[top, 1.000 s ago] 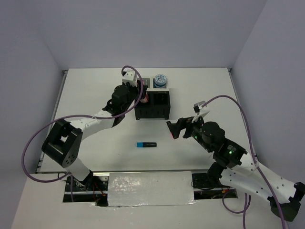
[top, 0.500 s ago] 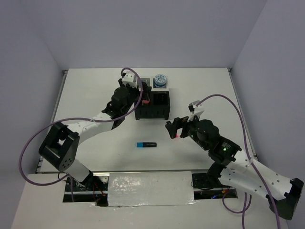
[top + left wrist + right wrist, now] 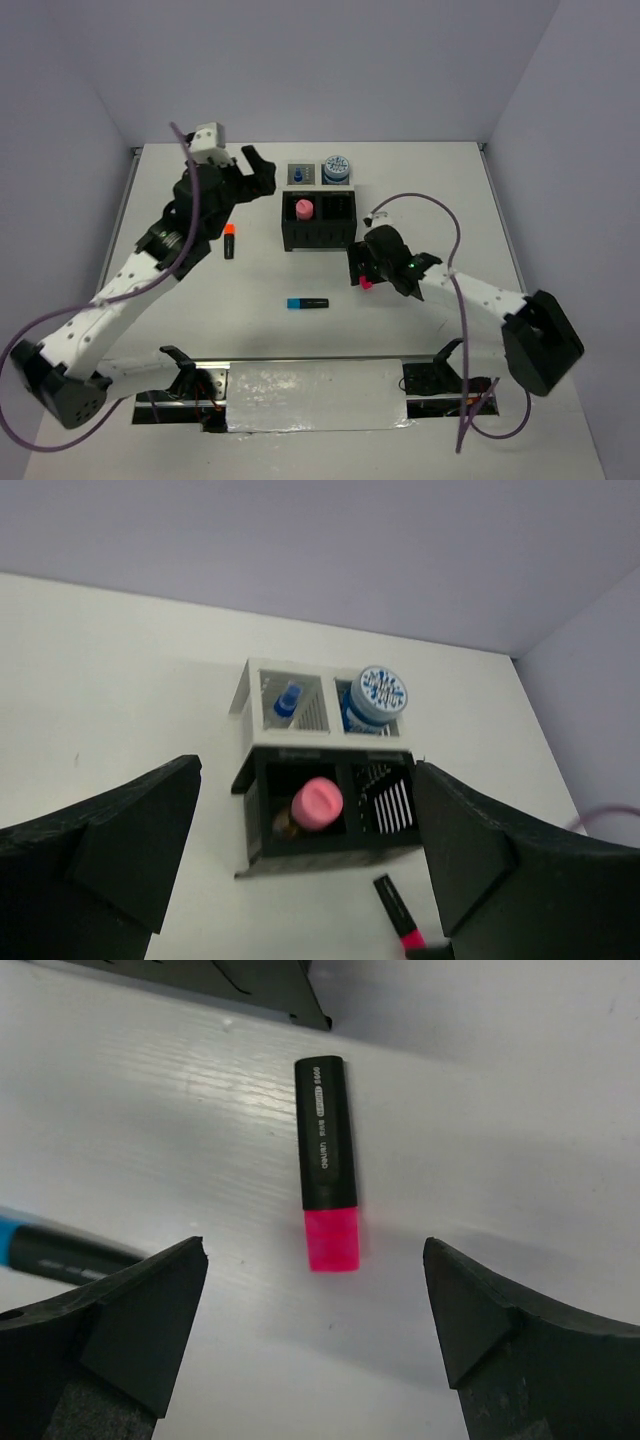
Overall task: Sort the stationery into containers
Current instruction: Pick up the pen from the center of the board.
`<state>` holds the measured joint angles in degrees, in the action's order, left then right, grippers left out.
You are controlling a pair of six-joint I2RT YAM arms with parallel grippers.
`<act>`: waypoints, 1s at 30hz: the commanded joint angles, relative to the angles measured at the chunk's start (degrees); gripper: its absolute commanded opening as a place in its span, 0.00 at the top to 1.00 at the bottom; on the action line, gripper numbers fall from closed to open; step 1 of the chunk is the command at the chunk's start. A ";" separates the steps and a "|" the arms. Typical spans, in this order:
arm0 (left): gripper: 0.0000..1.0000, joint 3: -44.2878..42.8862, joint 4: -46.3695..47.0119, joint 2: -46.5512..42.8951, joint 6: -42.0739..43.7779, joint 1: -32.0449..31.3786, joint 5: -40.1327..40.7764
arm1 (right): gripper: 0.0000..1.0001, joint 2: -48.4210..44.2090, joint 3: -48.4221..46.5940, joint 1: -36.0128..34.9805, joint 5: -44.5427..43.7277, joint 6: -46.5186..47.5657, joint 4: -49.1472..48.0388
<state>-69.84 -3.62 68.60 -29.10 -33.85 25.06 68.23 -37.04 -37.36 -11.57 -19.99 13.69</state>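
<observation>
A black box (image 3: 318,240) with two square compartments sits mid-table. A pink marker (image 3: 317,802) stands upright in its left compartment. Touching the box's far side are two grey trays: the left tray (image 3: 312,712) holds a blue pen (image 3: 288,699) leaning on end, and the right tray (image 3: 375,738) holds a blue-white patterned roll (image 3: 381,691).

Three short black highlighters lie flat on the table:
- The orange-capped highlighter (image 3: 229,241) lies left of the box.
- The blue-capped highlighter (image 3: 307,303) lies in front of the box.
- The pink-capped highlighter (image 3: 327,1190) lies near the box's front right corner.
</observation>
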 commanded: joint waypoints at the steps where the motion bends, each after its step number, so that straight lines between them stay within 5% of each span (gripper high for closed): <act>1: 0.01 2.07 -17.82 -8.90 -5.09 -0.08 1.14 | 0.07 7.69 -5.84 1.06 -0.46 0.57 1.24; 5: 0.01 6.38 -22.73 -17.35 -4.39 0.01 0.43 | 0.31 15.69 -6.64 2.12 1.46 1.09 -0.95; 13: 0.01 4.28 -31.45 -21.66 -2.10 0.10 0.34 | 0.45 24.05 -11.74 2.21 1.03 0.39 3.62; 17: 0.01 4.36 -32.59 -22.98 -2.10 0.10 1.22 | 0.70 26.35 -13.24 2.21 0.50 0.04 5.47; 21: 0.01 4.28 -33.21 -24.04 -1.57 0.10 1.92 | 0.78 22.92 -10.87 2.30 1.55 -2.07 5.03; 22: 0.01 4.19 -33.47 -24.12 -1.66 0.10 2.01 | 0.95 21.61 -10.43 2.30 1.99 -2.94 5.03; 23: 0.01 4.10 -33.56 -24.04 -1.83 0.10 1.84 | 1.00 20.90 -9.99 2.30 1.99 -3.39 5.20; 30: 0.01 6.47 -27.51 -22.72 -5.52 0.01 -13.24 | 1.00 6.18 -4.46 1.86 0.59 -6.81 7.84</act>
<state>-63.96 -36.80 45.58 -32.25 -33.85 20.80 83.77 -43.07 -35.11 -10.26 -24.14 20.08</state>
